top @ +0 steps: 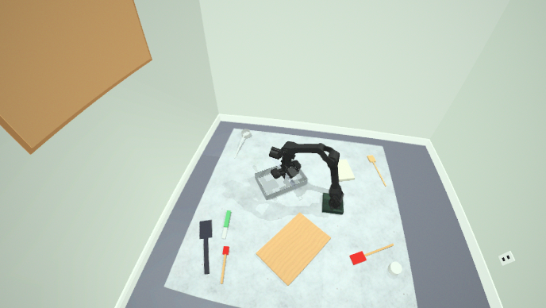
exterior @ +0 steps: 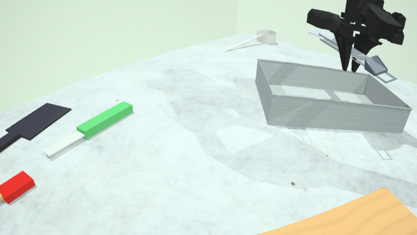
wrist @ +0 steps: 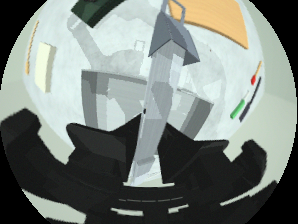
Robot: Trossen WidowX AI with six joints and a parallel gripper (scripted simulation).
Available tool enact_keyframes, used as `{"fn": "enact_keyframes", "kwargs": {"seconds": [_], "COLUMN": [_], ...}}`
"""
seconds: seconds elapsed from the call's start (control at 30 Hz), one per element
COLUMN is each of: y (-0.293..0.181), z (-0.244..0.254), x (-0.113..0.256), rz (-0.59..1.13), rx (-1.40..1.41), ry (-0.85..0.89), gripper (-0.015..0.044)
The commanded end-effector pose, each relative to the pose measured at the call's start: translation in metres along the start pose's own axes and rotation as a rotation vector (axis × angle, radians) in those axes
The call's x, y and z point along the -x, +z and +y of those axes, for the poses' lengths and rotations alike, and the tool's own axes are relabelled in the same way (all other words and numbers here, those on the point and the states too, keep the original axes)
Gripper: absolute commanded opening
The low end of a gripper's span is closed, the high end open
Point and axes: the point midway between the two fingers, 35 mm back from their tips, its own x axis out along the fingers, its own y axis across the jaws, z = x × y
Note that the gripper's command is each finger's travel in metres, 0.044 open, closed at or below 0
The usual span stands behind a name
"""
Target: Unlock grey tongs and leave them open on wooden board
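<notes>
Grey metal walls enclose the roasting tin [top: 267, 197] [exterior: 333, 113] [wrist: 102, 75], in which nothing but light and shadow is seen. Above it, the tongs [exterior: 331, 43] [wrist: 162, 87] are pinched between the fingers of the gripper [top: 286, 176] [exterior: 349, 70] [wrist: 149, 117] and held aslant, the end with the wire loop lower in the exterior view. The wooden board [top: 294, 249] [exterior: 363, 216] [wrist: 215, 17] is left bare on the table [top: 246, 274] [exterior: 136, 194] [wrist: 65, 37]. A green-handled tool [top: 227, 220] [exterior: 104, 119] [wrist: 238, 109] is placed beside a black spatula [top: 205, 230] [exterior: 39, 121] [wrist: 250, 102].

High oblique room-wide top view, low close exterior, downward wrist close-up, all sharing roasting tin [top: 267, 191] [exterior: 336, 113] [wrist: 120, 77]
</notes>
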Motion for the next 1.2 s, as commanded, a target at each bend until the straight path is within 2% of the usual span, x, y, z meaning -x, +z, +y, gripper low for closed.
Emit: {"fn": "enact_keyframes", "kwargs": {"seconds": [0.0,0.47,1.17], "y": [0.003,0.051,0.150], "z": [-0.004,-0.065,-0.137], "x": [-0.001,-0.008,-0.020], "rz": [0.000,-0.004,-0.011], "rx": [-0.013,-0.236,-0.599], "ry": [-0.001,-0.006,-0.004], "gripper": [-0.0150,-0.0150,-0.0150]}}
